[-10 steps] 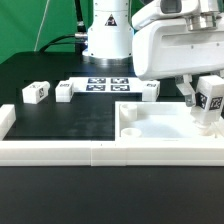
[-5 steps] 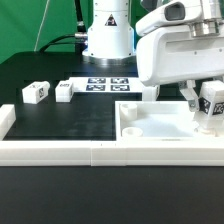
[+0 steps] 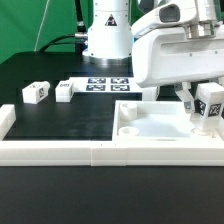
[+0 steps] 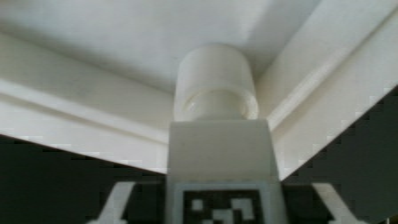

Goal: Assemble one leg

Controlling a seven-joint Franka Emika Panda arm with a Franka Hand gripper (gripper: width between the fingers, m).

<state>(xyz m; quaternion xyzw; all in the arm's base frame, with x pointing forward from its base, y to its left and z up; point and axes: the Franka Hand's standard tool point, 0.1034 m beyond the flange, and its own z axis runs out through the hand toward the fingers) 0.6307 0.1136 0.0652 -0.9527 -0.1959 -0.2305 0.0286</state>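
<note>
My gripper (image 3: 206,102) is shut on a leg (image 3: 208,110), a chunky white block with a black-and-white tag facing the camera. It holds the leg upright at the near corner of the large white panel (image 3: 160,127) on the exterior view's right, its lower end down at the panel's surface. In the wrist view the leg (image 4: 221,100) runs from between my gripper's fingers (image 4: 221,205) towards the panel's corner walls (image 4: 107,75); whether it sits in a socket is hidden. Two more legs (image 3: 35,92) (image 3: 64,90) lie at the exterior view's left.
The marker board (image 3: 108,84) lies at the back by the robot base. Another white block (image 3: 150,90) lies beside it. Long white border rails (image 3: 60,151) run along the front and the left (image 3: 5,122). Round sockets (image 3: 128,111) show at the panel's left side.
My gripper has shifted slightly and come down a little with the leg, whose tag has turned a bit. The white panel has shifted slightly left; the other parts have not moved.
</note>
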